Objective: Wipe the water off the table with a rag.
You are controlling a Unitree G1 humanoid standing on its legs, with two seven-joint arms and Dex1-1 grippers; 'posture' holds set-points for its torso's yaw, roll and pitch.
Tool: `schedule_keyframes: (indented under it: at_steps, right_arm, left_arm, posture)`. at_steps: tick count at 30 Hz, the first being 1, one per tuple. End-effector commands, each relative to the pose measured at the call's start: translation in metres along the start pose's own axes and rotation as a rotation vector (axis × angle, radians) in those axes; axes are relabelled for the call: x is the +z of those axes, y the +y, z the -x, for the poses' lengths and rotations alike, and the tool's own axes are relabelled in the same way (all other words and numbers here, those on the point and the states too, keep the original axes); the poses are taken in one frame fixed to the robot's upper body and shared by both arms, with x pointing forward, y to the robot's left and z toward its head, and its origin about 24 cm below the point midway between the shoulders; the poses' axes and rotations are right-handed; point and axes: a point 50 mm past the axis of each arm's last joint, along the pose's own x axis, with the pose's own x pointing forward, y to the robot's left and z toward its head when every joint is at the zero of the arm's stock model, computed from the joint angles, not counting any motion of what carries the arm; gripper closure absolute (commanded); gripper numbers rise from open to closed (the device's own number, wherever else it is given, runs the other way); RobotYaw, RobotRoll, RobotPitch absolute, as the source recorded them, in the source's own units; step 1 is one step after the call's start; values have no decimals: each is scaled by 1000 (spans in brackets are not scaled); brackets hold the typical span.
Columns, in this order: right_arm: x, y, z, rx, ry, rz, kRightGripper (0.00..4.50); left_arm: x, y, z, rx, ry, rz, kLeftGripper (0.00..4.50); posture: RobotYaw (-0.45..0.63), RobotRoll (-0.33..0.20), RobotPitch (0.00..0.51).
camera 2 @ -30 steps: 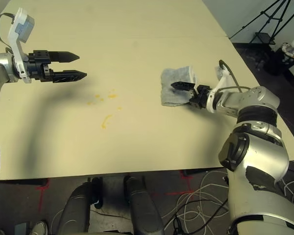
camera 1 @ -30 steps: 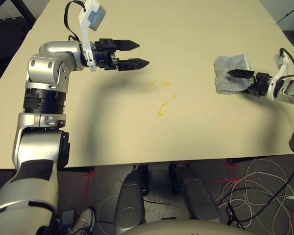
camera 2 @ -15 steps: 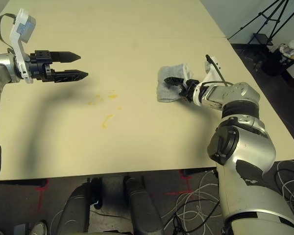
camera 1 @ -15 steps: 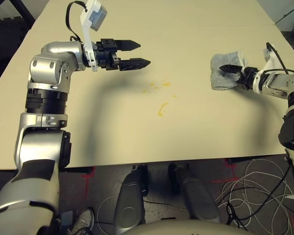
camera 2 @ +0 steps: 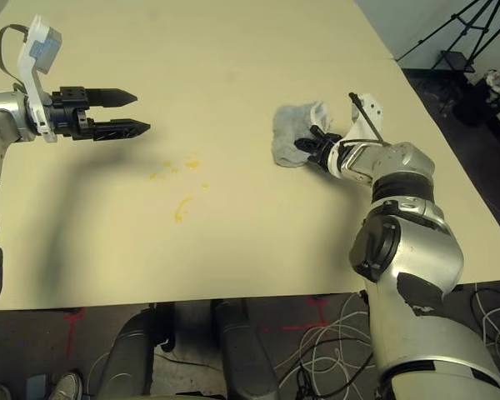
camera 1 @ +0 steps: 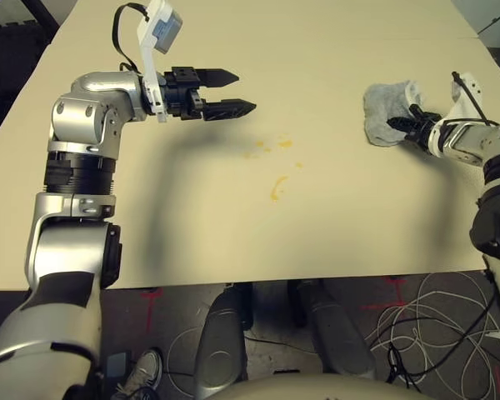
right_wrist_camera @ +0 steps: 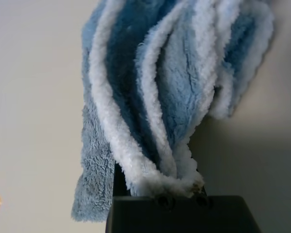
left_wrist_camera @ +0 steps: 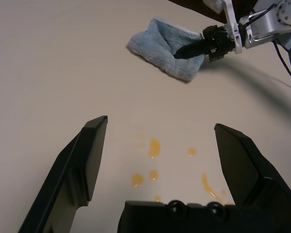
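Right gripper (camera 2: 310, 143) clamped on the rag (camera 2: 292, 132) at the table's (camera 1: 333, 225) right side

The rag looks soft, light and floppy – it bunches into folds, so a pinch on a gathered edge suits it, as taken here; the right fingers are buried in the pile and hard to make out. The left gripper (camera 1: 233, 92) hangs spread and empty above the table, the water (camera 1: 276, 187) lying as small orange drops between – well apart from the rag

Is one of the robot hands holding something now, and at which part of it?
The right hand is shut on the light blue fuzzy terry-cloth rag, pinching a bunched edge fold on its near side. The left hand is open and holds nothing.
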Motion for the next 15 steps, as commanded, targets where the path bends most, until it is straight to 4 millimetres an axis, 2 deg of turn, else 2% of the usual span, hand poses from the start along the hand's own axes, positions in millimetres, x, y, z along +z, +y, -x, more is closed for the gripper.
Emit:
schedule_keyframes:
  at_steps: [1,4,9,15]
  right_arm:
    - [2,28,3,117,69,90,4452]
    - [-10,62,11,242,155,140,4452]
    - [-51,113,29,424,285,214,4452]
    - [-85,163,30,600,329,279,4452]
  left_arm:
    - [-4,-1,3,5,-8,11,0]
    - [-3,0,5,13,-12,10,0]
    - [-3,5,6,31,-19,9,0]
    - [-4,11,14,50,6,9,0]
  posture:
    - [-43,0,287]
    - [-49,0,291]
    - [-63,0,300]
    - [-65,0,314]
